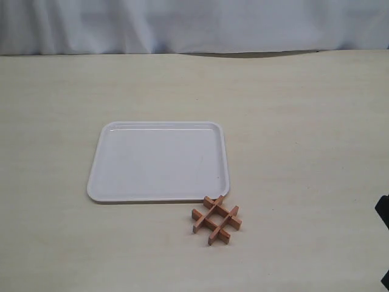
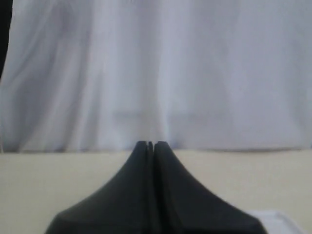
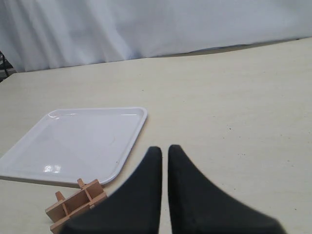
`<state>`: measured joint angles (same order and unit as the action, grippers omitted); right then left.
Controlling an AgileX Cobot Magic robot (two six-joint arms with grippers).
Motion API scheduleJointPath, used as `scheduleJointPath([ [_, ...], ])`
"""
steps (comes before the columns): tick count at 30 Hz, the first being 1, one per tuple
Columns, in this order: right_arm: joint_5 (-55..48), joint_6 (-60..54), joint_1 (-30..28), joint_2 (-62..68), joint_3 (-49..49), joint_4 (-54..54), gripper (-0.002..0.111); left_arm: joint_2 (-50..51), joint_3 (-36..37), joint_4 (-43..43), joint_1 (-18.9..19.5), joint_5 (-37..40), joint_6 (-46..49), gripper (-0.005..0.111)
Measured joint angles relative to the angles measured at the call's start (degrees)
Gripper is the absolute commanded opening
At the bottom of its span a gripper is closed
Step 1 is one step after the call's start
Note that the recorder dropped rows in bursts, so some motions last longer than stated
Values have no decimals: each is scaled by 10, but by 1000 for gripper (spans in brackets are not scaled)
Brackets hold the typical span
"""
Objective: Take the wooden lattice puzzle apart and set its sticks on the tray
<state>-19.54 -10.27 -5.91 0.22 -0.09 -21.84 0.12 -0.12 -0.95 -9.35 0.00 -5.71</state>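
On the worktop (image 1: 304, 121), just off the tray's near right corner, the puzzle (image 1: 217, 220) lies flat, close to the rim; whether it touches cannot be told. It is a small hash-shaped grid with a roughly square outline, so no one long axis stands out. It sits turned askew to the tray's edges: one pair of sticks slants from far left to near right, and the other pair crosses it. The wood is reddish-brown and matte, with the stick ends poking out past the crossings. The tray (image 1: 158, 161) is white, glossy plastic, rectangular with rounded corners and a low raised rim, and far larger than the puzzle. The worktop is pale with a faint grain, and a white curtain (image 1: 182, 24) hangs behind it. The left tool (image 2: 151, 144) has its black fingers pressed together, empty. The right tool (image 3: 165, 148) shows only a thin slit between its fingers and grips nothing, with the puzzle (image 3: 75, 204) and tray (image 3: 73, 141) lying beyond it.
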Motion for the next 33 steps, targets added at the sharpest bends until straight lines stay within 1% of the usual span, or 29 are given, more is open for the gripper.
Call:
scheduleJointPath([
  [2,0,0,0,0,0,0,4,0,0,0,0,-48,0,0],
  [4,0,0,0,0,0,0,4,0,0,0,0,-80,0,0],
  [11,0,0,0,0,0,0,4,0,0,0,0,-146,-6,0],
  [13,0,0,0,0,0,0,4,0,0,2,0,-161,-35,0],
  [17,0,0,0,0,0,0,4,0,0,2,0,-180,-152,0],
  [21,0,0,0,0,0,0,4,0,0,2,0,-226,-189,0],
  [23,0,0,0,0,0,0,4,0,-18,2,0,-203,-195,0],
  [26,0,0,0,0,0,0,4,25,-68,2,0,-161,-193,0],
  [31,0,0,0,0,0,0,4,134,-150,-8,0,-115,-187,0],
  [33,0,0,0,0,0,0,4,198,-182,-24,0,-104,-185,0],
])
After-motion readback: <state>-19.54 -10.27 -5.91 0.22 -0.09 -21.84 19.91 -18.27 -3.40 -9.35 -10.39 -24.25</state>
